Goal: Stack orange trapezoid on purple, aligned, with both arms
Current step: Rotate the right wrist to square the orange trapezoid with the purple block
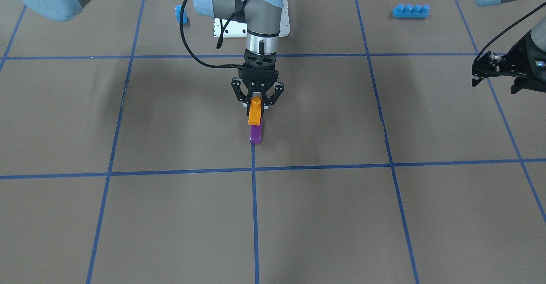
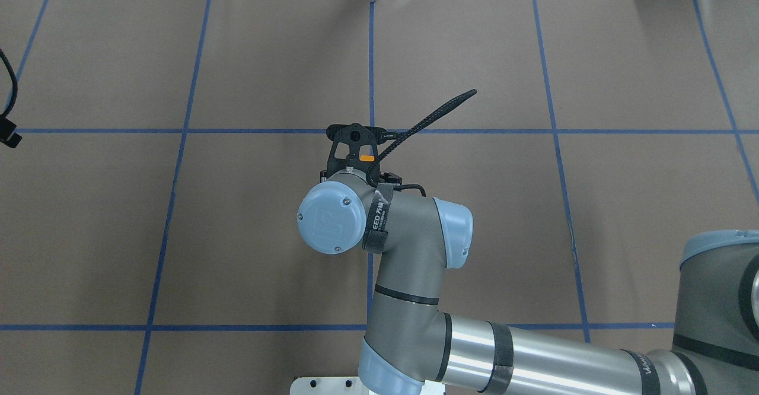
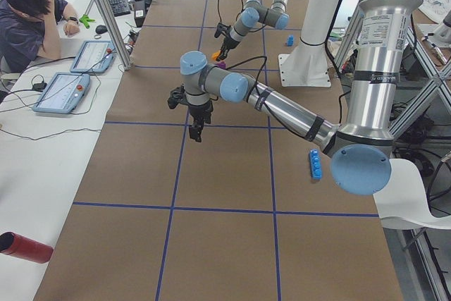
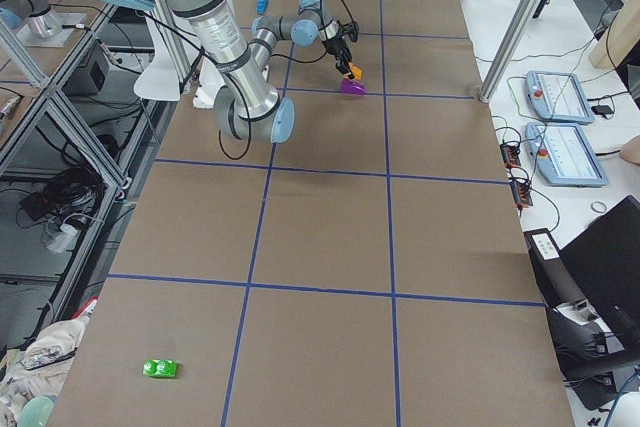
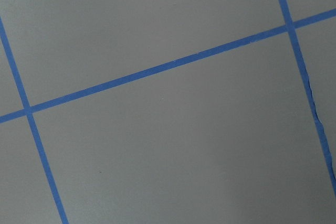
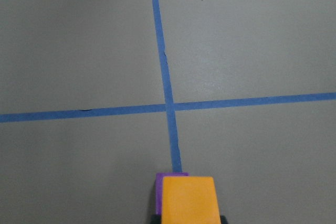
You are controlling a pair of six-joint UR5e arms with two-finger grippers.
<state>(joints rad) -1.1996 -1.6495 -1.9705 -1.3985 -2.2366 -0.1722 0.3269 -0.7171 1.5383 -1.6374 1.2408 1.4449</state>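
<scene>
My right gripper (image 1: 256, 102) is shut on the orange trapezoid (image 1: 254, 112) near the table's middle, jaws on either side of its stud end. The orange trapezoid sits right over the purple wedge (image 1: 256, 134), touching it or nearly so; I cannot tell which. In the right wrist view the orange trapezoid (image 6: 188, 199) covers most of the purple wedge (image 6: 159, 189), which shows to its left. The overhead view shows only a bit of the orange trapezoid (image 2: 366, 158). My left gripper (image 1: 478, 76) hovers empty far off to the side; it is open.
A blue four-stud brick (image 1: 410, 11) and a small blue one-stud brick (image 1: 181, 14) lie near the robot's white base plate (image 1: 230, 29). A green brick (image 4: 160, 368) lies at the table's near end in the right view. Blue tape lines grid the brown table.
</scene>
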